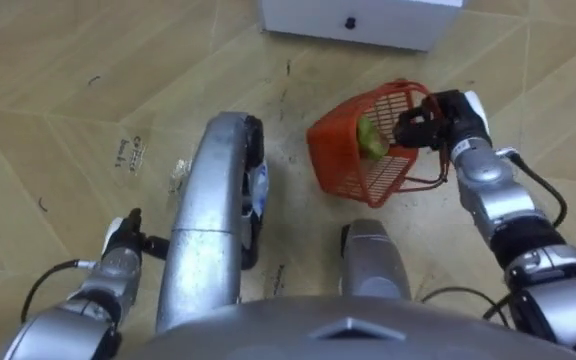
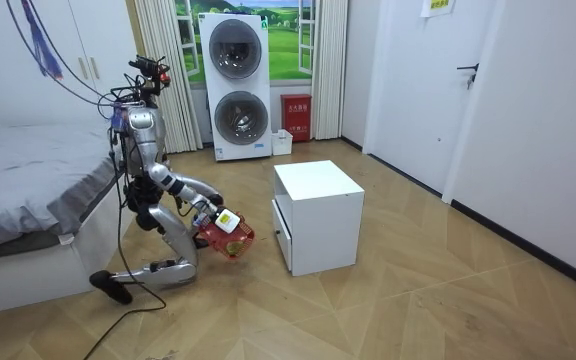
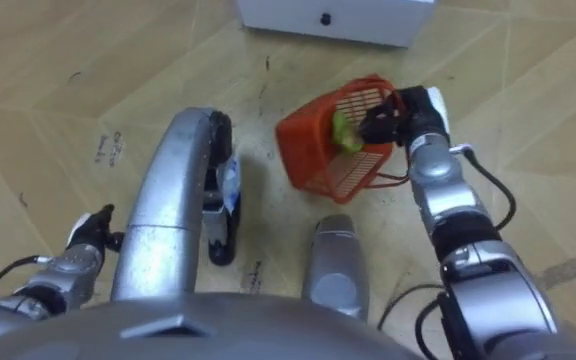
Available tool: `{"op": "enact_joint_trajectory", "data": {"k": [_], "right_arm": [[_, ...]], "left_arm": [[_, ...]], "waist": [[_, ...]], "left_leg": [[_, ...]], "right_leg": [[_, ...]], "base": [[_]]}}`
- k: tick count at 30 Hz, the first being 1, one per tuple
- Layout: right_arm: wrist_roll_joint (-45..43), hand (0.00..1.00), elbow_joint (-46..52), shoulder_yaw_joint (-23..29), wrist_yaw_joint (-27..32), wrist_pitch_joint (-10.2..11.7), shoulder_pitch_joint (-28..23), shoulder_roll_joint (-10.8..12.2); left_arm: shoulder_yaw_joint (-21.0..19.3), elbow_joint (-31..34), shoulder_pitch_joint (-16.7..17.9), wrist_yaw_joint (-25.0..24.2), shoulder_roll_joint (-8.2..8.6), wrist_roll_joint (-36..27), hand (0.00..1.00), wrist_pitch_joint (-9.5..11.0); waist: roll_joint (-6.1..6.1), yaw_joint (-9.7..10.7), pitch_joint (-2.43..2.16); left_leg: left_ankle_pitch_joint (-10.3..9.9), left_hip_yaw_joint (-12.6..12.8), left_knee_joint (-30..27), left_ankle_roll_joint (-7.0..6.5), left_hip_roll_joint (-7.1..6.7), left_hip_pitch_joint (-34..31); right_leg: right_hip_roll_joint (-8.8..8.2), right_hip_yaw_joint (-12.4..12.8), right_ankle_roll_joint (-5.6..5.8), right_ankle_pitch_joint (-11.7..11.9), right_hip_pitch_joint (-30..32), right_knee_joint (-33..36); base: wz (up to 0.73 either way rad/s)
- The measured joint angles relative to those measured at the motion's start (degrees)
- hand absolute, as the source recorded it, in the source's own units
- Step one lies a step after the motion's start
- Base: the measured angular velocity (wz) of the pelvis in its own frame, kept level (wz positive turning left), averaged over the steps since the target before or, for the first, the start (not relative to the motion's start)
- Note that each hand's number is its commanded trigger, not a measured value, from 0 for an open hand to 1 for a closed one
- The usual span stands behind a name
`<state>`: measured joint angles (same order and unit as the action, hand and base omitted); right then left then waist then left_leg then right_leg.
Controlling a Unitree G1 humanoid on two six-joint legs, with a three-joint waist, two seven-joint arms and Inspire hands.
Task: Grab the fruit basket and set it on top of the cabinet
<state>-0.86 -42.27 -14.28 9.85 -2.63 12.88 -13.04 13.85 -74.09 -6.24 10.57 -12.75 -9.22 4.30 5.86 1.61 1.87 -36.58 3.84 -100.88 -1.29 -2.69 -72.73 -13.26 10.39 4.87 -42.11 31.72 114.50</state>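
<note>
A white cabinet [image 2: 316,215] with a drawer stands on the wood floor [image 2: 418,300], and the drawer's dark knob [image 1: 349,22] shows in the eye views. Beyond the cabinet, at the far wall, stands a stacked washer and dryer [image 2: 236,85]. Also beyond the cabinet are a red box [image 2: 295,117] and what may be a small white bin [image 2: 282,143]. Well off to the room view's left of the cabinet lies a bed [image 2: 28,190] with grey bedding. Off to the room view's right of the cabinet is a closed white door [image 2: 473,120].
</note>
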Motion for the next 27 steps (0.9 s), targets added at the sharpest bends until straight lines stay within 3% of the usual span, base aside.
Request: {"op": "enact_joint_trajectory", "data": {"k": [2, 4, 6, 8, 11, 12, 13, 14, 15, 16, 18, 20, 22, 23, 25, 27], "right_arm": [[-3.33, 1.0, 2.25, -0.73, 0.11, -0.03, -0.32, 0.62], [-5.11, 1.0, 5.74, -0.75, 0.69, 0.05, -1.71, 0.83], [-5.33, 1.0, 8.4, -0.78, 1.47, 0.1, -2.28, 1.07], [-5.9, 1.0, 11.36, -0.75, 2.58, 0.73, -3.39, 1.14], [-7.59, 1.0, 13.92, -0.74, 2.87, 1.84, -5.05, 1.61], [-9.22, 1.0, 15.27, -0.83, 2.76, 2.42, -5.95, 2.22], [-10.13, 1.0, 15.89, -0.68, 2.51, 2.7, -6.75, 3.21], [-10.17, 1.0, 17.67, 1.41, 2.78, 3.73, -9.85, 2.23], [-10.07, 1.0, 18.54, 2.32, 2.72, 4.12, -10.91, 1.08], [-10.0, 1.0, 18.48, 2.72, 2.45, 4.17, -10.97, 0.69], [-10.27, 1.0, 20.53, 2.69, 2.17, 4.62, -11.45, 1.01], [-11.94, 1.0, 23.44, 2.69, 2.07, 6.15, -13.58, 0.85], [-14.03, 1.0, 26.69, 2.63, 2.07, 7.94, -16.59, 0.59], [-14.35, 1.0, 28.49, 2.28, 2.07, 8.23, -18.01, 0.1], [-14.26, 1.0, 30.35, 1.63, 1.98, 8.18, -18.78, -0.34], [-14.4, 1.0, 30.75, 1.63, 1.84, 8.0, -20.04, -0.54]], "left_arm": [[-1.15, 0.24, 0.14, 0.47, 0.61, 0.12, 0.0, 0.09], [-1.37, 0.28, 0.38, 0.5, 0.74, -0.16, 0.0, 0.33], [-1.62, 0.69, 0.8, 0.86, 0.92, -0.2, 0.0, 0.75], [-2.51, 1.19, 0.91, 1.38, 0.93, -0.18, 0.0, 1.12], [-4.45, 2.32, 1.83, 1.67, 0.63, -0.18, 0.0, 1.53], [-5.63, 2.5, 2.99, 1.62, 0.23, -0.13, 0.0, 2.05], [-5.8, 2.03, 4.22, 1.32, -0.58, -0.04, 0.0, 2.42], [-5.34, 2.52, 4.16, 0.59, -0.6, 1.27, 0.0, 2.25], [-4.55, 3.62, 4.37, 0.28, -0.36, 1.44, 0.0, 2.26], [-4.1, 5.28, 5.14, -0.05, -1.37, 1.15, 0.0, 2.08], [-4.5, 5.22, 5.23, 0.22, -1.33, 0.75, 0.0, 1.85], [-4.58, 5.47, 6.07, 0.57, -0.57, 0.69, 0.0, 1.54], [-4.52, 5.51, 7.01, 0.82, -0.35, 0.62, 0.0, 1.4], [-4.51, 5.65, 7.15, 1.09, -0.42, 0.2, 0.0, 1.48], [-4.63, 6.37, 7.25, 1.28, -0.73, -0.33, 0.0, 1.52], [-4.66, 6.86, 7.53, 1.28, -0.7, -0.3, 0.0, 1.73]], "waist": [[-0.12, -0.05, -0.16], [0.04, 0.1, -0.31], [0.01, -0.03, -0.34], [0.09, 0.28, -0.43], [0.52, 0.07, -0.52], [0.67, -0.45, -0.38], [0.92, -0.98, 1.55], [1.66, -0.58, 0.68], [0.56, -0.22, -0.42], [1.39, -0.72, -0.69], [1.63, -1.1, -0.73], [1.5, -1.86, -0.79], [0.87, -1.86, -0.97], [0.7, -2.51, -1.13], [0.27, -2.97, -1.02], [0.16, -2.75, -1.03]], "left_leg": [[1.2, -0.08, 7.36, -0.17, 2.08, 4.29], [2.97, -0.02, 13.31, -0.39, 2.5, 7.47], [4.62, -0.14, 18.96, -0.35, 3.11, 10.55], [7.01, -0.72, 26.23, -0.26, 2.96, 14.32], [8.77, -2.13, 31.36, 0.1, 3.01, 18.23], [10.82, -3.67, 30.21, -0.31, 3.35, 19.44], [13.96, -3.16, 24.81, -2.03, 3.75, 17.8], [13.52, 0.84, 32.05, -3.29, 0.07, 16.18], [17.78, 3.45, 38.54, -4.22, -0.5, 16.12], [17.82, 5.48, 39.57, -7.28, 0.21, 16.12], [18.22, 5.19, 43.35, -7.02, 0.22, 17.8], [20.18, 4.84, 48.27, -6.04, 0.26, 22.07], [22.6, 4.67, 54.58, -4.7, 0.39, 28.5], [23.74, 4.87, 56.39, -3.76, 1.13, 30.42], [25.86, 5.31, 59.13, -2.45, 2.02, 32.04], [28.24, 5.23, 62.22, -1.54, 2.23, 33.8]], "right_leg": [[-0.35, -1.88, 0.14, 0.06, -1.17, -11.41], [-1.65, -3.91, 1.57, 0.81, -2.79, -20.42], [-1.63, -4.85, 2.3, 1.35, -4.97, -29.83], [-1.62, -6.28, 2.6, 3.68, -7.93, -40.29], [-1.48, -6.98, 2.43, 7.4, -10.11, -46.98], [-1.02, -7.47, 2.5, 8.88, -12.26, -50.06], [0.04, -7.37, 2.53, 9.45, -17.44, -54.1], [-0.64, -9.18, 2.56, 9.53, -20.01, -56.58], [-0.78, -10.33, 2.69, 9.63, -20.46, -57.14], [-1.19, -12.22, 2.7, 9.62, -20.98, -57.84], [-0.86, -13.02, 2.95, 8.73, -20.29, -59.92], [-0.8, -13.87, 3.07, 8.39, -20.17, -64.59], [-0.55, -15.87, 2.11, 8.92, -22.23, -72.21], [0.45, -16.21, 2.14, 9.56, -24.21, -76.02], [1.52, -17.45, 2.1, 9.8, -25.83, -80.68], [2.08, -19.19, 2.08, 9.82, -27.88, -84.17]], "base": [[-0.72], [-0.44], [-0.5], [-0.36], [-0.4], [-0.69], [-0.15], [0.39], [0.71], [0.34], [-0.05], [-0.32], [-0.24], [-0.29], [-0.38], [-0.09]]}}
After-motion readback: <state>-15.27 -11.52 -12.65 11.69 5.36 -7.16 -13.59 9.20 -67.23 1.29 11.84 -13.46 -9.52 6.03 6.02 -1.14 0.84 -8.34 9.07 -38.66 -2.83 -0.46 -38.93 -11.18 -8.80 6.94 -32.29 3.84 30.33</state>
